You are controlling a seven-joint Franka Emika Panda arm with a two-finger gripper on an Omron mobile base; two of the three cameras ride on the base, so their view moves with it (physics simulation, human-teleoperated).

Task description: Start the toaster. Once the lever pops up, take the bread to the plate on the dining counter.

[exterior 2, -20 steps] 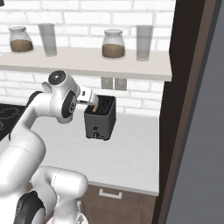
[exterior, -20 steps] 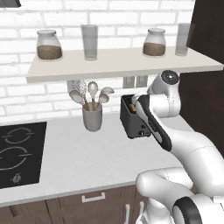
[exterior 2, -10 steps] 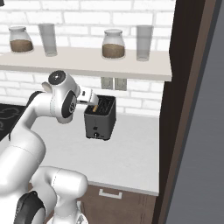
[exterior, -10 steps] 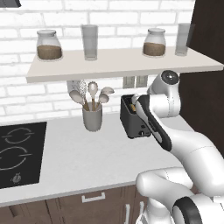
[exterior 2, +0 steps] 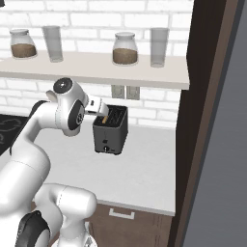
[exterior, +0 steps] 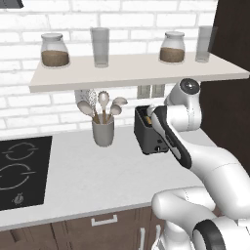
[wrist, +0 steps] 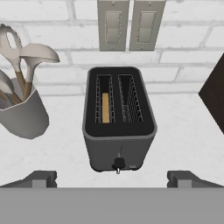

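Observation:
The dark grey toaster [exterior: 149, 137] [exterior 2: 110, 133] [wrist: 119, 118] stands on the grey worktop against the brick wall. A tan slice of bread [wrist: 105, 107] sits upright in its left slot, and the right slot is empty. A small round knob [wrist: 118, 164] shows low on the toaster's front. My gripper [wrist: 114, 178] [exterior 2: 106, 113] hovers just above and in front of the toaster, open, with nothing between its fingertips [wrist: 42, 178]. The arm crosses in front of the toaster's right side in the left base view. The plate and the dining counter are out of view.
A grey utensil cup [exterior: 103, 131] [wrist: 22, 116] with spoons stands left of the toaster. A black hob [exterior: 19, 171] lies at the far left. A shelf [exterior: 132, 68] with jars and glasses hangs above. A dark tall cabinet [exterior 2: 202, 120] closes the right side.

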